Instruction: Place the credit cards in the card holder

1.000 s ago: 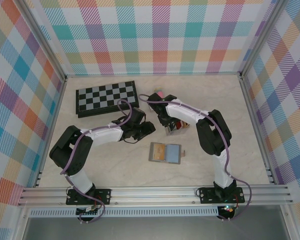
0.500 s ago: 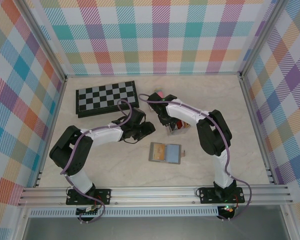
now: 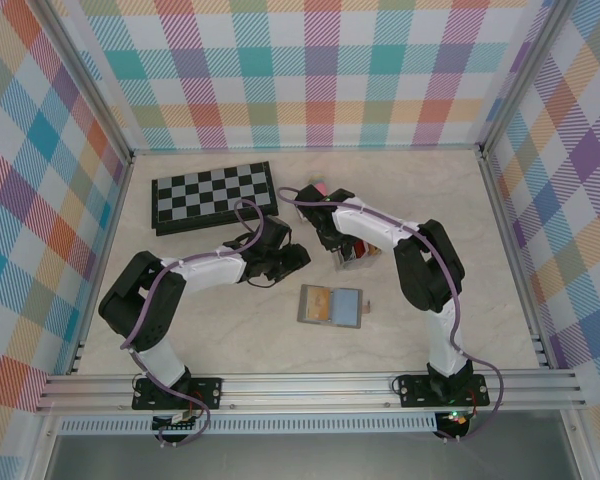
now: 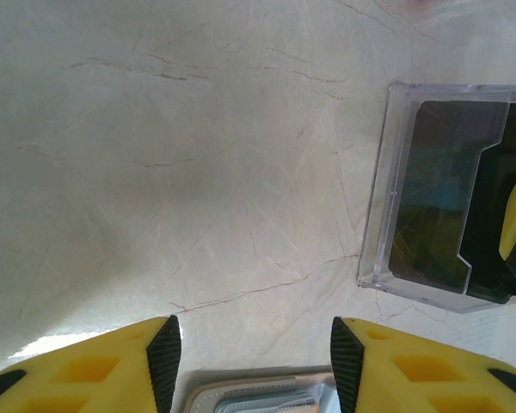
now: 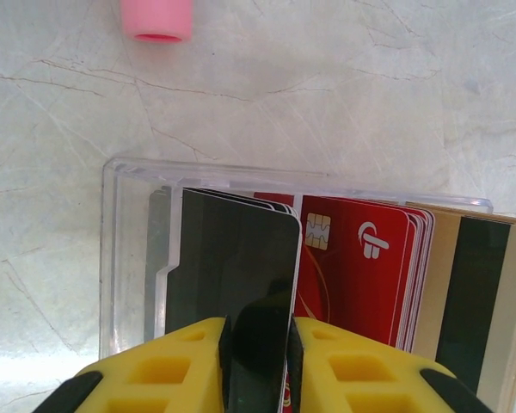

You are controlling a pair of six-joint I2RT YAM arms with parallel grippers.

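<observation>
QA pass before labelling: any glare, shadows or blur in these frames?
Top external: even light, sharp. Left wrist: soft shadow across the table, reflections in the clear box. Right wrist: dark card crisp, pink object at the top edge slightly soft.

chessboard (image 3: 214, 196): flat on the table (image 3: 230, 335), at 10 o'clock from its middle.
card case (image 5: 127, 258): near the table's middle, at 4 o'clock from the chessboard.
card holder (image 3: 331, 306): flat on the table at 7 o'clock from the card case, apart from it.
small cylinder (image 5: 157, 19): at 11 o'clock from the case, beyond its far wall.
credit cards (image 5: 361, 275): on edge inside the case, side by side.
leftmost card (image 5: 232, 258): near edge between the right gripper's (image 5: 259, 344) fingers.
</observation>
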